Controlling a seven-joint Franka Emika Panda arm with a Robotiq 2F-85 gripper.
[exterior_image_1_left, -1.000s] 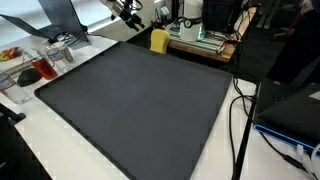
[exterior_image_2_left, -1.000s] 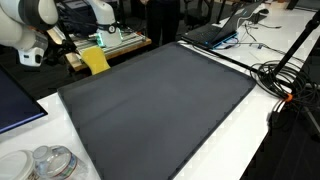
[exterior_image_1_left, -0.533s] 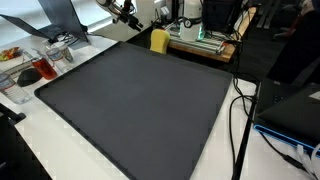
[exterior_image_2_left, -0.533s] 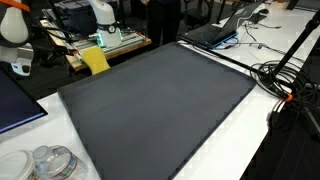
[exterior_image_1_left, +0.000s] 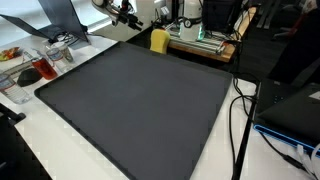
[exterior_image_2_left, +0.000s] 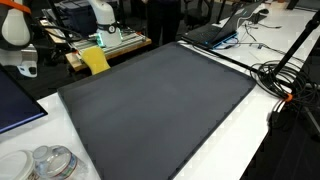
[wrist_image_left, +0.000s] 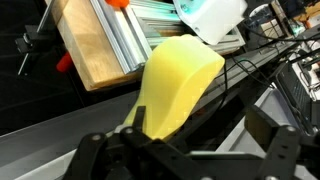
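Note:
A yellow sponge-like block (exterior_image_1_left: 159, 40) (exterior_image_2_left: 95, 60) stands upright at the far edge of the big dark mat (exterior_image_1_left: 140, 100) (exterior_image_2_left: 160, 100). My gripper (exterior_image_1_left: 127, 13) hangs in the air a little to the side of the block, not touching it. In the wrist view the block (wrist_image_left: 175, 85) fills the middle. The gripper (wrist_image_left: 205, 135) comes in from the bottom with its jaws wide apart and nothing between them. Its left finger (wrist_image_left: 140, 122) overlaps the block's lower edge in the picture. Only the white arm (exterior_image_2_left: 15, 30) shows at the top left of an exterior view.
Behind the block sits a wooden board with a green-lit device (exterior_image_1_left: 200, 40) (exterior_image_2_left: 110, 38). Loose plastic bottles and cups stand beside the mat. A laptop (exterior_image_2_left: 215, 33), tangled cables (exterior_image_2_left: 290, 75) and clear plastic containers (exterior_image_2_left: 50, 162) lie around the mat's edges.
The arm has barely moved in an exterior view. The gripper stays open and the yellow block has not moved.

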